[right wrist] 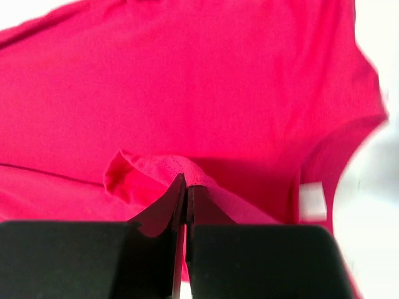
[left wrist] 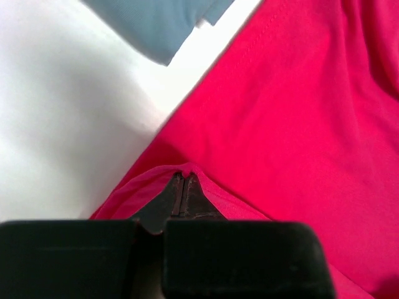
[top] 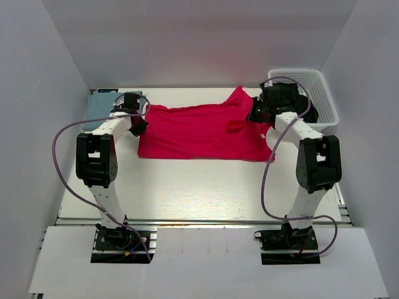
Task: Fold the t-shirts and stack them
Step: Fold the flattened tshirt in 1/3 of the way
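white table (top: 187, 199), white walls (top: 37, 93), red t-shirt (top: 199, 132) spread out, left gripper (left wrist: 185, 179) and right gripper (right wrist: 186, 182) both clamped on its cloth

Robotics lab booth, plain white panel walls (top: 56, 75), white table (top: 199, 193), aluminium frame rail (top: 206, 222)

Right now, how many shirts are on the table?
2. The red shirt lies spread across the middle, pinched by the left tool and right tool. The blue-grey shirt lies at the far left corner. The basket may hide more.
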Tool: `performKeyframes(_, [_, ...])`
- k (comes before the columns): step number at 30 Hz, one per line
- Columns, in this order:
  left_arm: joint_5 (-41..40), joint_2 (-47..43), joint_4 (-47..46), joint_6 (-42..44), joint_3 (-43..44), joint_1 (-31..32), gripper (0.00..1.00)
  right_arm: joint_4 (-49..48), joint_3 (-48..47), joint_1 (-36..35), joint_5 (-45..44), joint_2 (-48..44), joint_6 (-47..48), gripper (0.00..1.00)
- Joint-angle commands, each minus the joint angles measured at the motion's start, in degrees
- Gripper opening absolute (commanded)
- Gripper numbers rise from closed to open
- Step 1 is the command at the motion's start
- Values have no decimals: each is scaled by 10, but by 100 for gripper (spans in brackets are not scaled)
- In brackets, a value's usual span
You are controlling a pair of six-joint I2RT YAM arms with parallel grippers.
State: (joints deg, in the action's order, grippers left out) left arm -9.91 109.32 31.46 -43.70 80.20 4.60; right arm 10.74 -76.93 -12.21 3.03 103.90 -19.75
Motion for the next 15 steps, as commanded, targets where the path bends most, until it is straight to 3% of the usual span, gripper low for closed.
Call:
performKeyframes(1, [-13,20,5,7,44,-4,0,-23,-64,10,22,41,44,0])
performKeyframes(7, [-19,62,26,7,78,-4,0,-12,-154,14,55,141,67,0])
performKeyframes(8, [-19,62,35,7,83,-4,7,-9,-178,16,51,158,64,0])
performKeyframes(10, [-29,69,54,7,109,-4,31,6,-211,19,38,182,52,18])
performKeyframes(11, [-34,75,78,7,130,-4,69,11,-230,20,33,194,46,29])
performKeyframes(12, [-49,75,91,7,141,-4,81,20,-238,20,34,198,47,67])
performKeyframes(13, [-58,75,104,7,150,-9,89,24,-249,20,42,198,49,86])
performKeyframes(14, [-69,61,115,7,155,-9,99,25,-250,21,46,194,56,90])
performKeyframes(15, [-84,52,127,7,155,-9,99,26,-240,19,58,188,63,90])
